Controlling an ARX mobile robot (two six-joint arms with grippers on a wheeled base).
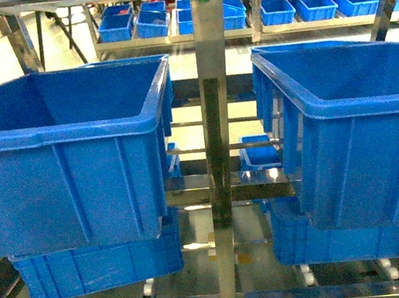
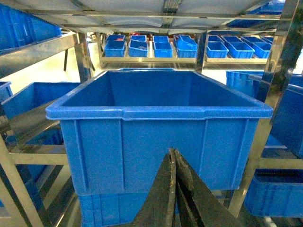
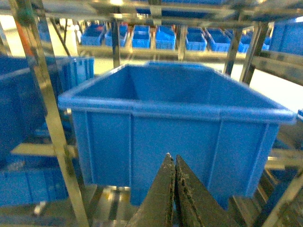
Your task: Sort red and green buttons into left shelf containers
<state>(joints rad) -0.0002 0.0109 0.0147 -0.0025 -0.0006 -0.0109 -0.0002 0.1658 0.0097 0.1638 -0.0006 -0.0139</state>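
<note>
No red or green buttons show in any view. A large blue container (image 1: 72, 129) fills the left of the head view on the steel shelf, and a second one (image 1: 340, 101) fills the right; neither gripper appears there. In the left wrist view my left gripper (image 2: 173, 151) is shut with nothing between its fingers, pointing at the front wall of a blue container (image 2: 156, 112) whose visible inside looks bare. In the right wrist view my right gripper (image 3: 171, 157) is also shut and empty, just in front of another blue container (image 3: 175, 109).
A steel upright post (image 1: 214, 118) stands between the two bins. More blue bins (image 1: 98, 269) sit on the level below. A small blue tray (image 1: 259, 152) lies behind the post. Rows of small blue bins (image 1: 168, 21) line a far shelf.
</note>
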